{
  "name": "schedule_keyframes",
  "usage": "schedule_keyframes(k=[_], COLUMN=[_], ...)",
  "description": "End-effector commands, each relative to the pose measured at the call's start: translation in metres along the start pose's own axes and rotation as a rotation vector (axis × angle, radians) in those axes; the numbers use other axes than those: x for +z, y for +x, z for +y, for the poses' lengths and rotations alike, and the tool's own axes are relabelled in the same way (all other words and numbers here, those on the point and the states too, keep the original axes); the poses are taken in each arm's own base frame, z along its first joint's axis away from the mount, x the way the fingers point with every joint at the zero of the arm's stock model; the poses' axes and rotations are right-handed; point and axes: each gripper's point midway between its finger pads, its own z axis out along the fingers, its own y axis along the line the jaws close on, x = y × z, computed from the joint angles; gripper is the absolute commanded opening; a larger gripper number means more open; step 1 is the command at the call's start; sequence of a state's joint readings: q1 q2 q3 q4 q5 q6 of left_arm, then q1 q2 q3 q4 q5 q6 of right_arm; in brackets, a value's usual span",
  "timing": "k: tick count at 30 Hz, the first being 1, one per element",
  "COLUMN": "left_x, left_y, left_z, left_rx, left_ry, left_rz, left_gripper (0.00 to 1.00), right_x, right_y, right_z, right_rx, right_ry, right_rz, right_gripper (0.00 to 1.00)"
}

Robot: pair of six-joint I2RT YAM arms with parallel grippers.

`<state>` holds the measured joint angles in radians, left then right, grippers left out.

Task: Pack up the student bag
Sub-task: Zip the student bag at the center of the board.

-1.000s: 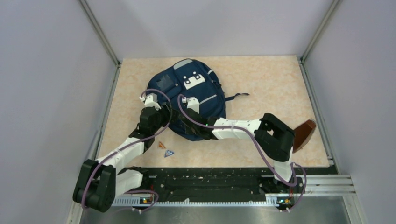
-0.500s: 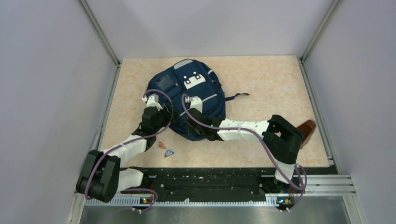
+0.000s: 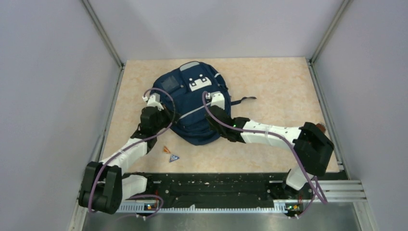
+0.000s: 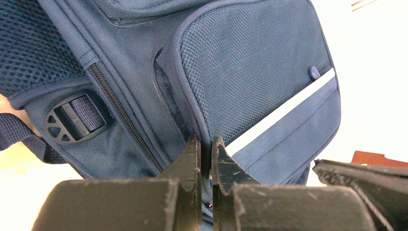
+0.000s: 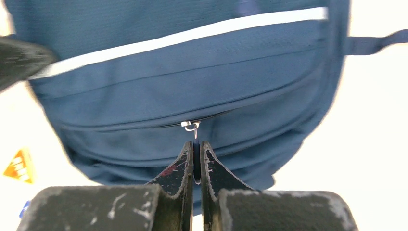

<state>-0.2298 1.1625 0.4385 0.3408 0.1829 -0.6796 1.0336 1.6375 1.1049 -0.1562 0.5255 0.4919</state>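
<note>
student bag (image 3: 192,103) flat on desk (image 3: 269,82), contents hidden. left tool (image 4: 206,144) pinches pocket seam (image 4: 185,110); right tool (image 5: 196,147) clamped on zipper pull (image 5: 191,126).

Centre-left blocked by student bag (image 3: 190,98); open tabletop (image 3: 279,91) right of it; two small triangles (image 3: 173,157) by its near edge.

Matt woven navy cloth on student bag (image 3: 188,96), mesh pocket panels, smooth pale stripe (image 4: 279,113); black plastic buckle (image 4: 72,118); shiny metal zipper pull (image 5: 191,127); matt beige table (image 3: 279,82).
</note>
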Motion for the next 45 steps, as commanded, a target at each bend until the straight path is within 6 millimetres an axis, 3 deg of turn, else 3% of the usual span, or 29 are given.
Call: schedule_keyframes(k=[1, 10, 12, 16, 17, 20, 23, 25, 30, 38, 40, 41, 43, 45], left_x=[-0.007, -0.004, -0.004, -0.007, -0.009, -0.012, -0.009, 0.004, 0.037, 0.062, 0.071, 0.075, 0.079, 0.078], left_y=[-0.051, -0.09, -0.098, -0.104, -0.103, -0.09, -0.054, -0.024, 0.022, 0.053, 0.057, 0.057, 0.061, 0.065], left_z=[0.0, 0.002, -0.008, -0.032, -0.041, -0.074, -0.119, -0.135, -0.15, -0.17, -0.165, -0.163, -0.159, -0.158], left_rx=[0.137, 0.262, 0.353, 0.455, 0.497, 0.638, 0.805, 0.898, 1.05, 1.13, 1.142, 1.147, 1.151, 1.162], left_ry=[-0.026, -0.061, -0.021, 0.048, 0.067, 0.156, 0.332, 0.399, 0.456, 0.533, 0.504, 0.483, 0.461, 0.454], left_rz=[-0.098, -0.113, -0.114, -0.108, -0.12, -0.149, -0.113, -0.04, 0.068, 0.078, 0.079, 0.081, 0.094, 0.095], left_gripper=[0.0, 0.0, 0.02, 0.56, 0.62, 0.7, 0.73, 0.73, 0.74, 0.78, 0.75, 0.67, 0.26, 0.02], right_x=[-0.005, 0.018, 0.02, 0.013, 0.011, 0.005, 0.0, -0.004, -0.016, -0.028, -0.027, -0.025, -0.021, -0.014], right_y=[-0.012, -0.034, -0.041, -0.049, -0.049, -0.047, -0.043, -0.041, -0.041, -0.037, -0.035, -0.033, -0.032, -0.033], right_z=[-0.081, -0.146, -0.146, -0.124, -0.119, -0.107, -0.102, -0.099, -0.093, -0.089, -0.091, -0.093, -0.101, -0.12], right_rx=[-0.042, 0.008, -0.003, -0.042, -0.047, -0.062, -0.071, -0.073, -0.068, -0.043, -0.042, -0.041, -0.026, 0.019], right_ry=[0.194, 0.233, 0.185, 0.037, 0.007, -0.076, -0.119, -0.142, -0.194, -0.238, -0.234, -0.226, -0.183, -0.089], right_rz=[-0.014, -0.041, -0.04, -0.069, -0.07, -0.067, -0.06, -0.056, -0.066, -0.063, -0.06, -0.055, -0.051, -0.049], right_gripper=[0.0, 0.0, 0.0, 0.0, 0.0, 0.0, 0.0, 0.0, 0.0, 0.0, 0.0, 0.0, 0.0, 0.0])
